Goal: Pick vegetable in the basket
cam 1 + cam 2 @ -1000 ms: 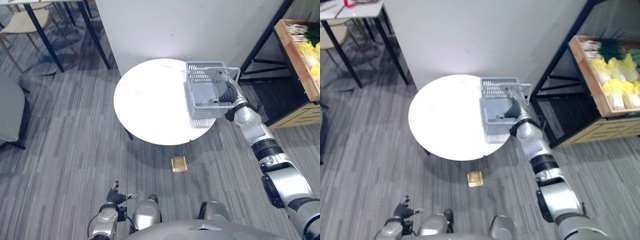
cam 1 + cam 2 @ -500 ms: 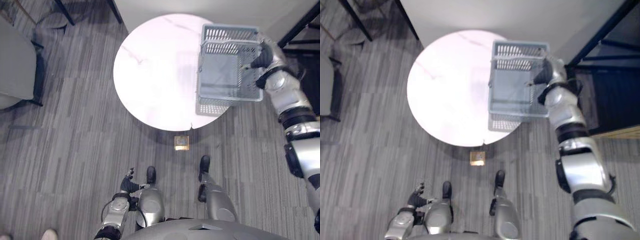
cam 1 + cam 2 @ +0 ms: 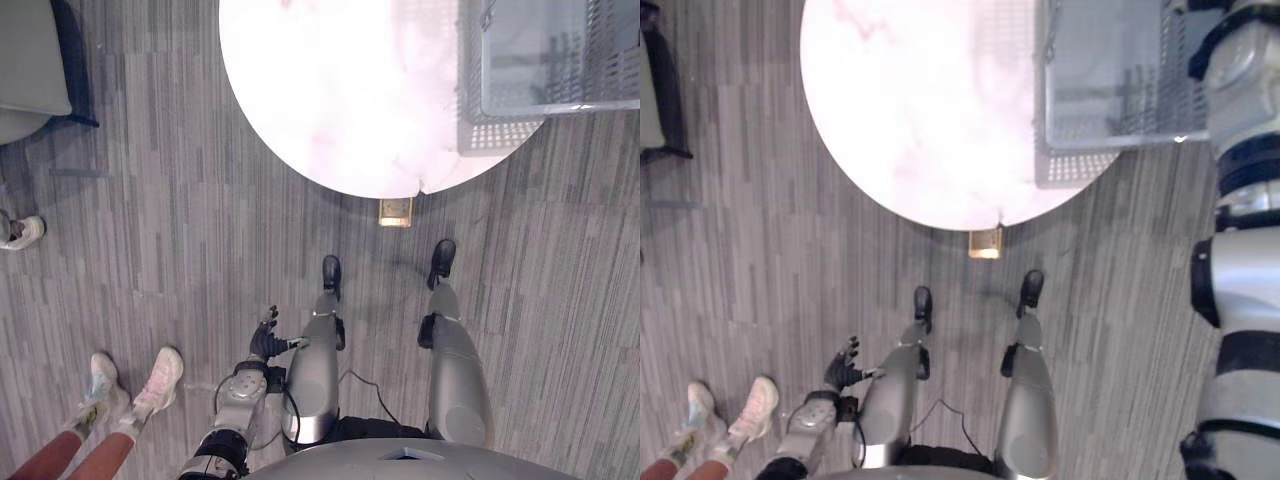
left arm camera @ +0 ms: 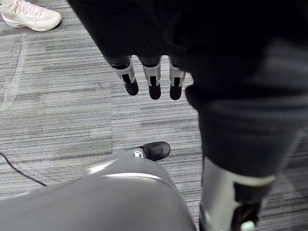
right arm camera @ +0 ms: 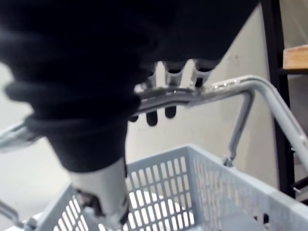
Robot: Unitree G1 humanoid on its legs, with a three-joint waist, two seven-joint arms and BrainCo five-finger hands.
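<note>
grey plank floor (image 3: 150, 220) spreads under a round white worktop (image 3: 340, 90). a grey mesh basket (image 3: 1077, 166) overhangs the worktop's right edge; whether it rests there or hangs clear cannot be told. the right hand (image 5: 172, 76) is closing around the basket's metal handle (image 5: 226, 88), not yet gripping it. the left hand (image 3: 268, 343) hangs low over the floor, fingers (image 4: 153, 82) loose and straight, holding nothing. a person's pale shoes (image 3: 130, 385) stand to the robot's left. a small brass plate (image 3: 396, 211) lies in the floor by the worktop.
</note>
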